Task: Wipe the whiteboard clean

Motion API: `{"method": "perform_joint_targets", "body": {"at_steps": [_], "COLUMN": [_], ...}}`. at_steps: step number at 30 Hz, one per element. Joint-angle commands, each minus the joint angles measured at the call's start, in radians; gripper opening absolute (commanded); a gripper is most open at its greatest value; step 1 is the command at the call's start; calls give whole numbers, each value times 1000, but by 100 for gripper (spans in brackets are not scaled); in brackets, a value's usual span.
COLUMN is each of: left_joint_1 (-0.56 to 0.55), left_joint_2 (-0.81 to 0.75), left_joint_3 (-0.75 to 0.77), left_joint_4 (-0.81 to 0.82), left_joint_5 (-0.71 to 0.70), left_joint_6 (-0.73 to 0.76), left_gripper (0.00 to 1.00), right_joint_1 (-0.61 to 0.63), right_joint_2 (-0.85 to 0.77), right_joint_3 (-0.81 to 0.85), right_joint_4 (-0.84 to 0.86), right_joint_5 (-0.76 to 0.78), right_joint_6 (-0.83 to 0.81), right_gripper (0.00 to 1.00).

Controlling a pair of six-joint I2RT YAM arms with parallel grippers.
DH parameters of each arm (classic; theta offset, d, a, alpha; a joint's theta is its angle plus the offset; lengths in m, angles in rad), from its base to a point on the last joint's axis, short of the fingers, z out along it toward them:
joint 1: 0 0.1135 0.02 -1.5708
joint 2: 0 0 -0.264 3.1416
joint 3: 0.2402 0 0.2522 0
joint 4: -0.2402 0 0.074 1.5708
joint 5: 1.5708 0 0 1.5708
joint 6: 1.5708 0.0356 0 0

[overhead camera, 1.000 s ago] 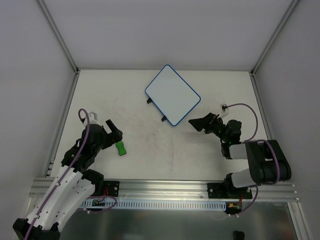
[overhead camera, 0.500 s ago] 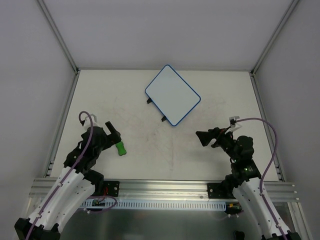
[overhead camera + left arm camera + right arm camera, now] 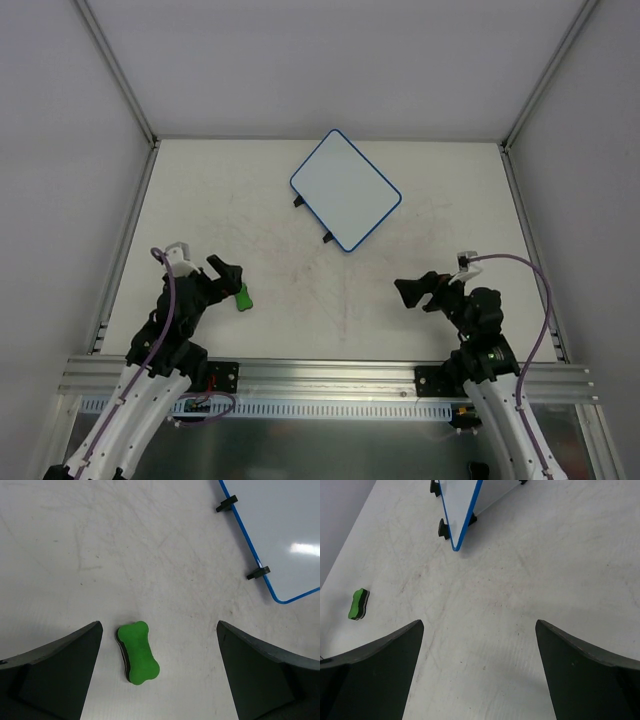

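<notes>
Both tools are released: my left tool (image 3: 157,672) hangs above the green eraser (image 3: 138,652) on the tabletop (image 3: 200,190), my right tool (image 3: 479,672) faces the blue-framed whiteboard (image 3: 345,189), which looks clean.

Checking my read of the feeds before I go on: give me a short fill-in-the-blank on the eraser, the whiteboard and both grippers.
1. The eraser lying on the table is ____ in colour.
2. The whiteboard has a ____ frame.
3. The left gripper is open, and the eraser lies ____ its fingers.
4. The right gripper is open and holds ____.

Missing words: green; blue; between; nothing
</notes>
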Motion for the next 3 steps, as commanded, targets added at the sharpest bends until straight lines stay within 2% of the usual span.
{"method": "perform_joint_targets", "body": {"at_steps": [1,3], "left_joint_1": [0,0], "left_joint_2": [19,46], "left_joint_3": [4,12], "left_joint_4": [55,55], "left_joint_5": [15,15], "left_joint_6": [29,30], "left_gripper": [99,99], "right_joint_1": [5,5], "right_joint_2": [74,99], "right_joint_3": [26,32], "right_joint_4": [47,49], "right_joint_5": [-34,-22], "right_joint_6": [-26,-21], "right_gripper": [99,99]}}
